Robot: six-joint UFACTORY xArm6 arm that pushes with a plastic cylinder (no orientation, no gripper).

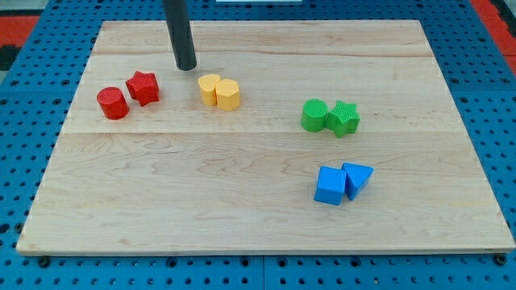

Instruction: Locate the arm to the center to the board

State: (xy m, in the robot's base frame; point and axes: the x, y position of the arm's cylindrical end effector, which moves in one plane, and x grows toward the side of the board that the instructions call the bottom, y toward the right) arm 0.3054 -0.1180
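Note:
My tip (187, 68) rests on the wooden board (242, 177) near the view's top left. It stands just up and left of two yellow blocks, a heart-like one (209, 89) and a hexagonal one (228, 94), and up and right of the red star (143, 87). It touches no block.
A red cylinder (113, 103) sits left of the red star. A green cylinder (314, 115) and a green star (343, 118) sit together at the right. A blue cube (329, 185) and a blue triangle (357, 178) lie at the lower right. Blue pegboard (32, 97) surrounds the board.

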